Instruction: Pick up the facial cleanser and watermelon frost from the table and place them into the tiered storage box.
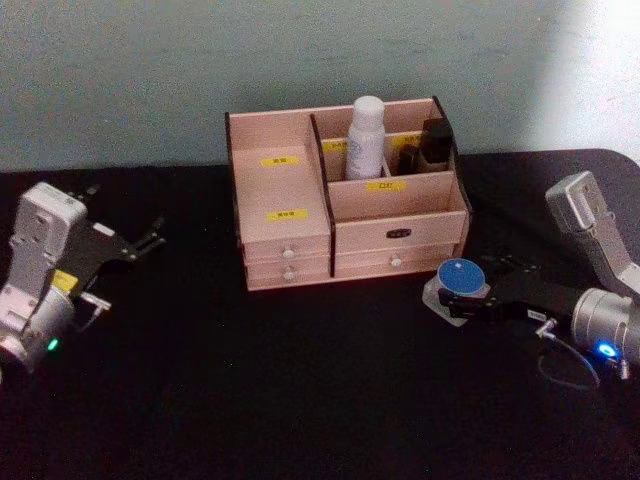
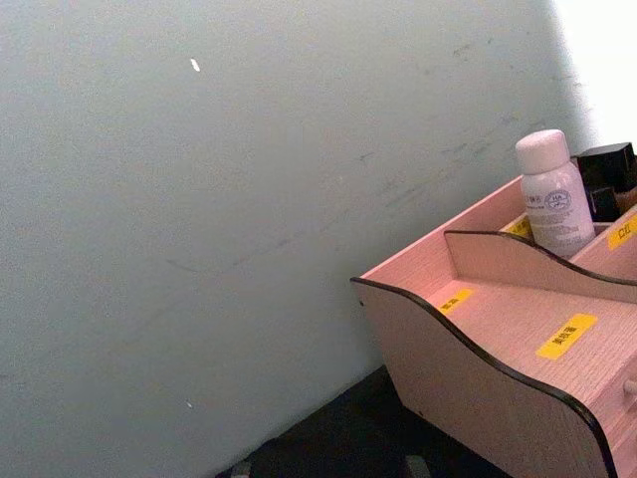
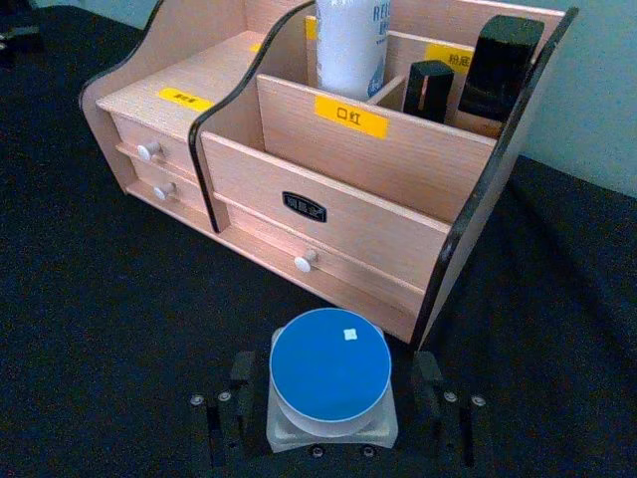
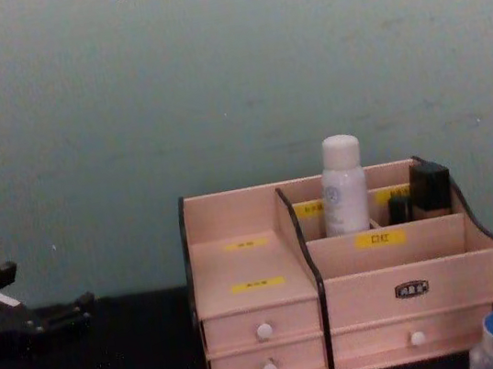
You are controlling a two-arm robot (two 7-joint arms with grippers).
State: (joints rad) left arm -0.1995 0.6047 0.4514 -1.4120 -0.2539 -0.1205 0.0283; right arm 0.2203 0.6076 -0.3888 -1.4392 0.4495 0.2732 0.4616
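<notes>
The tiered storage box [image 1: 282,190] is pale pink wood with black edges, yellow labels and 3 white knobs. The facial cleanser [image 1: 366,138] is white with a faint grey emblem — the watermelon frost [image 1: 461,277] clear, blue-lidded. Black table [image 1: 300,400], pale grey-green wall [image 1: 300,60].

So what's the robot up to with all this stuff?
It is tidying things into the tiered storage box. The facial cleanser already stands in a back compartment. The right end effector is at the watermelon frost, which sits on the table by the box's front right corner. The left end effector hangs open off to the left.
</notes>
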